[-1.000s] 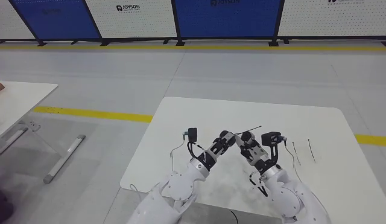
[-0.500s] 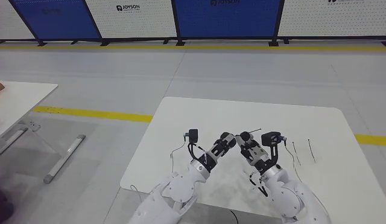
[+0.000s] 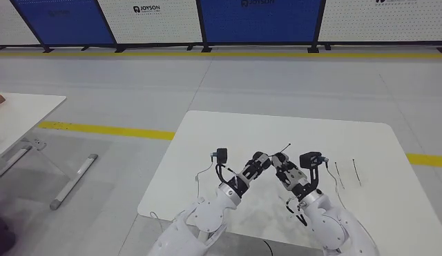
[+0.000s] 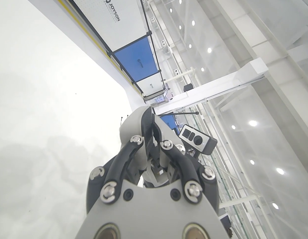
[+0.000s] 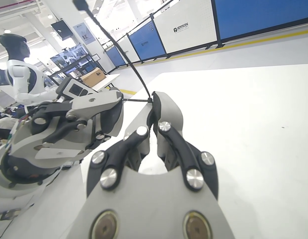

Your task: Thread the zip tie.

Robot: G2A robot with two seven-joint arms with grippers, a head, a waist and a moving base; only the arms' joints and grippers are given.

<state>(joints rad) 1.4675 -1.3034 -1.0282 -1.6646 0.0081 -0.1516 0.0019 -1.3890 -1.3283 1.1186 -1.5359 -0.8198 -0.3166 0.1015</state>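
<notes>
Fingers point(image 5: 168, 110) of right gripper point(image 5: 153, 100) tight on zip tie point(image 5: 116, 44)

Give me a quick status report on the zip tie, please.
Left gripper and right gripper both shut on zip tie. Its head free, unthreaded. Spare zip ties aside, clear of grippers.

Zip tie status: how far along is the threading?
Done: the zip tie is up off the table.
In hand: the right gripper pinches it at a bend and the left gripper holds the thin end, with a short run taut between them.
Left: the head sticks up free with nothing through it, so the threading is not yet done. Spare ties lie aside.
</notes>
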